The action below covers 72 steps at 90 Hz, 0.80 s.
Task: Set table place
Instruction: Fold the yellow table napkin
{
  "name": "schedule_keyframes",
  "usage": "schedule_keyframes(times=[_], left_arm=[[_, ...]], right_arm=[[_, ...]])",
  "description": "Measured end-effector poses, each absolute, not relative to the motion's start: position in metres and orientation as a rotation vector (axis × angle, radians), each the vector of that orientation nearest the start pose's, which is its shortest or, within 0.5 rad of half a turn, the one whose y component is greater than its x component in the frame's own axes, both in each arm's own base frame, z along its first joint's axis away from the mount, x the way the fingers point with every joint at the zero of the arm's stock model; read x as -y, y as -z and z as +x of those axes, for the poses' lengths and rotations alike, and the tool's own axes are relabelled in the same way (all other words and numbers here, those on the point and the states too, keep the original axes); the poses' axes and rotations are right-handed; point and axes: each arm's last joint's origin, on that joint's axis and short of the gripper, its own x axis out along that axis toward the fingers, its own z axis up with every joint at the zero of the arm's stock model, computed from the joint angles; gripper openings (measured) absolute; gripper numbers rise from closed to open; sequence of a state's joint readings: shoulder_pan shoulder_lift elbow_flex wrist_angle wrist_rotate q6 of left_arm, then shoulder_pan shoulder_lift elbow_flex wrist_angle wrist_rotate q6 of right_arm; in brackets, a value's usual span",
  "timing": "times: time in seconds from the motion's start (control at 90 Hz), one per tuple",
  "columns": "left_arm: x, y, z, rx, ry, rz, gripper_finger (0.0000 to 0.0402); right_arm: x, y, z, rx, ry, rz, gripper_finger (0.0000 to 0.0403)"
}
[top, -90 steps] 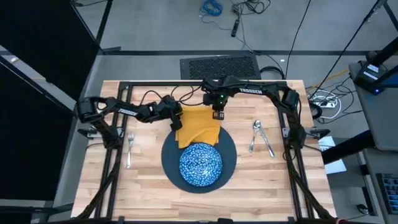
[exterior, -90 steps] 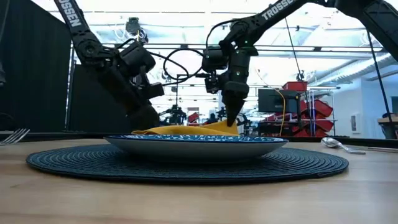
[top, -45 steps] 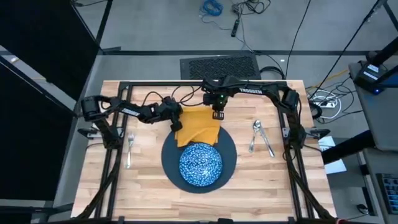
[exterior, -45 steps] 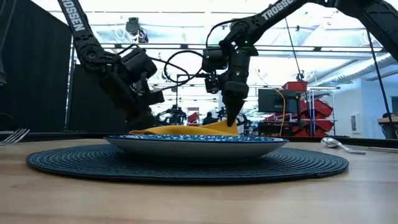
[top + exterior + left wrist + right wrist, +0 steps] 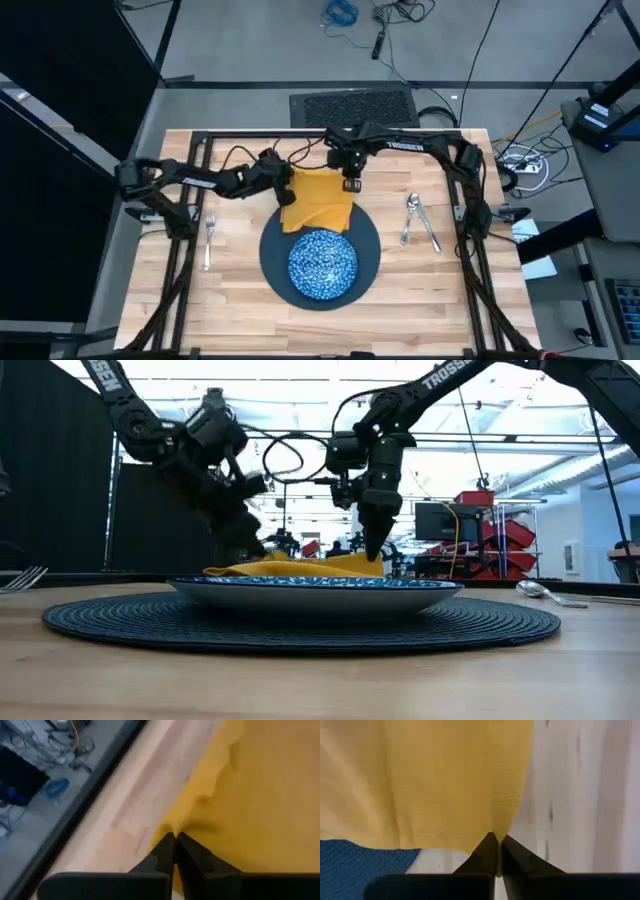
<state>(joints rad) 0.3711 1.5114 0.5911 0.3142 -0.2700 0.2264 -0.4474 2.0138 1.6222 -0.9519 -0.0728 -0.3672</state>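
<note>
The mustard-yellow napkin (image 5: 318, 198) lies flat behind the speckled blue-and-white dish (image 5: 322, 264). The dish sits on a large dark blue-grey round mat (image 5: 368, 262). The napkin's near part rests on the mat's far rim. My left gripper (image 5: 287, 187) is shut on the napkin's left edge. My right gripper (image 5: 352, 185) is shut on its right edge. A fork (image 5: 209, 240) lies left of the mat. A spoon (image 5: 410, 214) and a knife (image 5: 431, 232) lie to its right. My left gripper pinches the napkin's left edge (image 5: 176, 826) between its two fingers, slanting down from the table's left. The cloth puckers at the fingertips and stays low over the table. My right gripper pinches the napkin's right edge (image 5: 501, 829) between its two fingers from above, pointing down (image 5: 374, 552). The cloth there lies close to the table.
A black metal frame (image 5: 250, 133) runs along the table's far edge and down both sides. Bare wood lies between the fork and the mat and at the near edge (image 5: 320, 335).
My left gripper has risen a little and shifted slightly toward the far edge, still shut on the napkin's left edge. The napkin has crept a little toward the far edge with it. My right gripper has kept still.
</note>
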Motion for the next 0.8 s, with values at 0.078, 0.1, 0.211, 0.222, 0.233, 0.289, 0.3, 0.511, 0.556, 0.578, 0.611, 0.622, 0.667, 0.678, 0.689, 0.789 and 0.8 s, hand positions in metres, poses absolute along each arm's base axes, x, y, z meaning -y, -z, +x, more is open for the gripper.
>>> schedule_keyframes(times=[0.078, 0.1, 0.211, 0.222, 0.233, 0.289, 0.3, 0.511, 0.556, 0.578, 0.611, 0.622, 0.667, 0.678, 0.689, 0.789, 0.8], left_arm=[[-0.108, -0.167, 0.254, -0.640, -0.563, 0.199, 0.0000], [-0.108, -0.171, 0.253, -0.634, -0.573, 0.207, 0.0000], [-0.106, -0.188, 0.246, -0.583, -0.619, 0.224, 0.0000], [-0.106, -0.190, 0.245, -0.578, -0.623, 0.225, 0.0000], [-0.106, -0.192, 0.244, -0.573, -0.626, 0.225, 0.0000], [-0.105, -0.201, 0.241, -0.541, -0.642, 0.229, 0.0000], [-0.104, -0.203, 0.240, -0.532, -0.645, 0.229, 0.0000], [-0.097, -0.230, 0.225, -0.439, -0.656, 0.231, 0.0000], [-0.095, -0.234, 0.223, -0.427, -0.654, 0.228, 0.0000], [-0.094, -0.235, 0.221, -0.431, -0.652, 0.227, 0.0000], [-0.092, -0.236, 0.219, -0.436, -0.647, 0.228, 0.0000], [-0.092, -0.237, 0.219, -0.437, -0.645, 0.228, 0.0000], [-0.091, -0.238, 0.218, -0.435, -0.643, 0.228, 0.0000], [-0.091, -0.238, 0.218, -0.436, -0.642, 0.228, 0.0000], [-0.090, -0.237, 0.218, -0.439, -0.640, 0.228, 0.0000], [-0.088, -0.235, 0.217, -0.468, -0.628, 0.228, 0.0000], [-0.088, -0.235, 0.217, -0.471, -0.627, 0.228, 0.0000]], right_arm=[[0.171, -0.227, 0.363, -1.279, 0.097, -0.007, 0.0000], [0.171, -0.233, 0.362, -1.266, 0.112, -0.021, 0.0000], [0.171, -0.262, 0.352, -1.175, 0.155, -0.053, 0.0000], [0.170, -0.265, 0.351, -1.167, 0.159, -0.053, 0.0000], [0.171, -0.268, 0.350, -1.160, 0.165, -0.054, 0.0000], [0.170, -0.280, 0.344, -1.123, 0.193, -0.051, 0.0000], [0.171, -0.283, 0.343, -1.117, 0.198, -0.049, 0.0000], [0.166, -0.313, 0.325, -1.051, 0.284, -0.035, 0.0000], [0.164, -0.317, 0.322, -1.046, 0.288, -0.031, 0.0000], [0.164, -0.318, 0.321, -1.045, 0.289, -0.028, 0.0000], [0.163, -0.319, 0.321, -1.043, 0.290, -0.024, 0.0000], [0.163, -0.320, 0.320, -1.043, 0.291, -0.022, 0.0000], [0.162, -0.320, 0.320, -1.048, 0.292, -0.015, 0.0000], [0.162, -0.319, 0.320, -1.049, 0.292, -0.013, 0.0000], [0.162, -0.319, 0.320, -1.050, 0.293, -0.011, 0.0000], [0.162, -0.318, 0.320, -1.055, 0.296, 0.000, 0.0000], [0.163, -0.317, 0.320, -1.056, 0.295, 0.002, 0.0000]])
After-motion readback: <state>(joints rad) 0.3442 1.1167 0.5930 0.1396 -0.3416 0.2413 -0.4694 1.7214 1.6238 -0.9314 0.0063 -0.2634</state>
